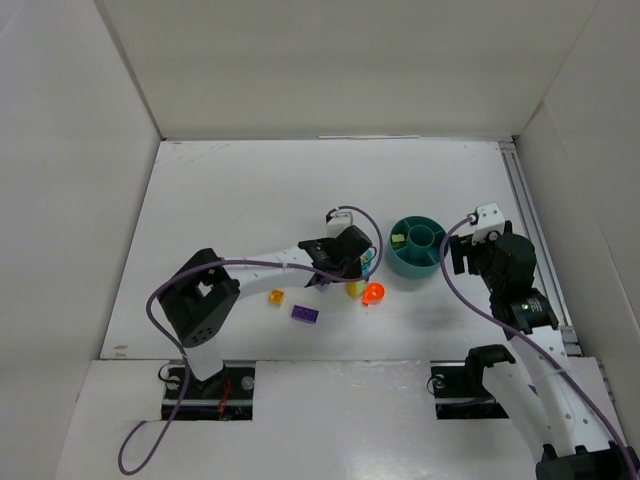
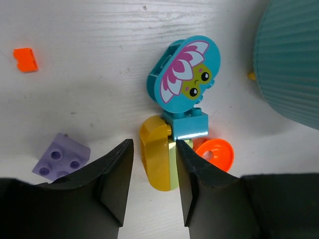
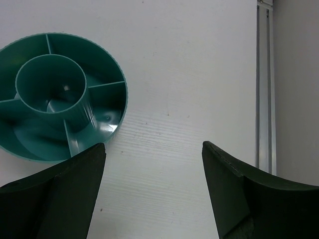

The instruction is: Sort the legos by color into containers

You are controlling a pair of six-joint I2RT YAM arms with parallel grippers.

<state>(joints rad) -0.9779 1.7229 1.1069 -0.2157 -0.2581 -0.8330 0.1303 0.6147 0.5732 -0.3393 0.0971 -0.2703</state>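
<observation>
My left gripper (image 2: 153, 145) is open and low over the table, its jaws either side of a yellow and light green brick (image 2: 158, 160). The right finger touches the green side; the left finger stands apart. A cyan brick with a flower face (image 2: 187, 79) leans just beyond it, and a red-orange ring (image 2: 215, 154) lies to its right. A lavender brick (image 2: 62, 157) and an orange brick (image 2: 25, 59) lie to the left. A purple brick (image 1: 306, 314) lies nearer the arms. The teal bowl (image 1: 418, 246) holds one light green piece (image 1: 398, 240). My right gripper (image 3: 153, 149) is open and empty beside the bowl (image 3: 119, 84).
White walls enclose the table on three sides. A metal rail (image 3: 264, 84) runs along the table's right edge, close to my right arm. The left arm's purple cable (image 1: 365, 222) loops above the brick cluster.
</observation>
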